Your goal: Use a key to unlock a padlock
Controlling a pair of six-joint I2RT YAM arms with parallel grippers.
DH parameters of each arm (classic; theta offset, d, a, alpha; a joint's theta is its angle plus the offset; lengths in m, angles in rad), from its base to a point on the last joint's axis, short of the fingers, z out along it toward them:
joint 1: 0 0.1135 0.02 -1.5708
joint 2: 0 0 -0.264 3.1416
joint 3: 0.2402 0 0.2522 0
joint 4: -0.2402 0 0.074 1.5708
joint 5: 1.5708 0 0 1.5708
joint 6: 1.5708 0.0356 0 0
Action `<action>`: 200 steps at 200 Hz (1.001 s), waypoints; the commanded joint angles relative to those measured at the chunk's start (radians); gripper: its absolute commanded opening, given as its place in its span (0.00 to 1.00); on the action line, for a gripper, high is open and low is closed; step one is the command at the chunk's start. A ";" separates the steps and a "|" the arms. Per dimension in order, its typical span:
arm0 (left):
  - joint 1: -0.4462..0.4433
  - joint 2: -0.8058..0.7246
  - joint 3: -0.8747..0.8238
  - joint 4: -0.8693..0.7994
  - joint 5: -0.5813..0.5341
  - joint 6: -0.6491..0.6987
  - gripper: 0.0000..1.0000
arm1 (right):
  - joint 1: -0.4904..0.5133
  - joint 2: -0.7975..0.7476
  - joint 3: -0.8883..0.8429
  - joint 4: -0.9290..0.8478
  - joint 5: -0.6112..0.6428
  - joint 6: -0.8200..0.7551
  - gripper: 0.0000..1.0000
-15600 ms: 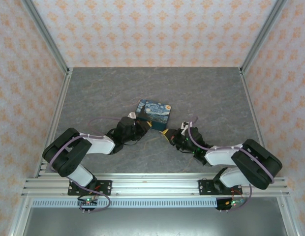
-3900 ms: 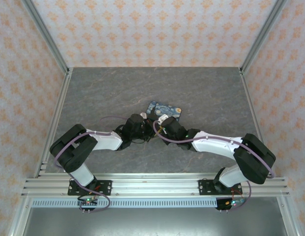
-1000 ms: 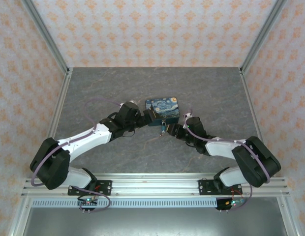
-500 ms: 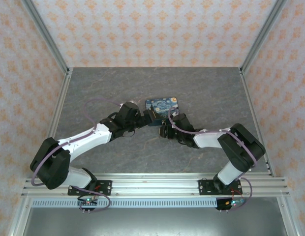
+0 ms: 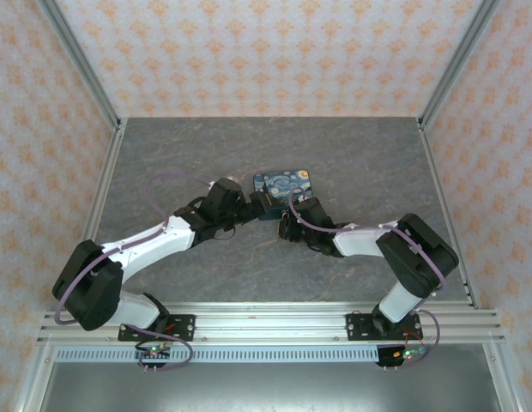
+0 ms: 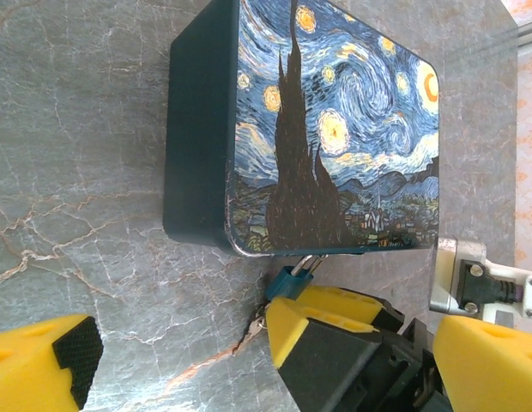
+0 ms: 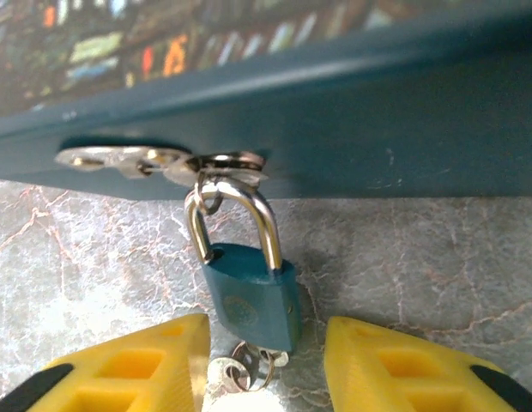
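- The padlock is hung on the box's near side, with the key beneath.
- The left tool and right tool are held apart, the latter astride the padlock.
- The key could be missed if the padlock is nudged and swung.

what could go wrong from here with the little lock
1. The right gripper straddles the teal padlock, and the key sits low between its fingers. It may pinch the lock body instead of the key.
2. The left gripper is open beside the box and is not holding it, so a twist could drag the box.
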 commanded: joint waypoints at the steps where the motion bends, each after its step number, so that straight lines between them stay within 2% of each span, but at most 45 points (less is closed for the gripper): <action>1: 0.009 0.014 -0.012 0.018 -0.011 -0.008 1.00 | -0.009 0.067 0.025 -0.010 0.090 0.003 0.36; 16: 0.009 0.016 -0.015 0.024 -0.010 -0.011 1.00 | -0.009 0.072 0.026 -0.001 0.093 0.010 0.32; 38: 0.009 0.020 -0.019 0.030 -0.006 -0.015 1.00 | -0.009 0.073 0.029 0.005 0.088 0.018 0.21; 68: 0.009 0.021 -0.023 0.033 -0.004 -0.014 1.00 | -0.009 0.036 0.008 -0.006 0.088 0.015 0.14; 74: 0.009 0.020 -0.023 0.032 -0.005 -0.014 1.00 | -0.010 0.020 -0.003 -0.005 0.081 0.014 0.17; 82: 0.009 0.019 -0.021 0.029 -0.004 -0.013 1.00 | -0.013 -0.006 -0.020 0.000 0.059 0.008 0.29; 94: 0.009 0.018 -0.016 0.021 -0.004 -0.006 1.00 | -0.017 -0.056 -0.052 0.006 0.030 0.006 0.53; 104: 0.009 0.017 -0.009 0.013 -0.008 0.002 1.00 | -0.022 -0.106 -0.079 0.010 0.014 0.010 0.63; 155: 0.011 0.026 0.053 -0.073 -0.046 0.074 1.00 | -0.084 -0.352 -0.229 0.062 -0.007 0.090 0.63; 200: 0.009 0.075 0.156 -0.196 -0.101 0.163 1.00 | -0.093 -0.338 -0.255 0.171 -0.054 0.118 0.53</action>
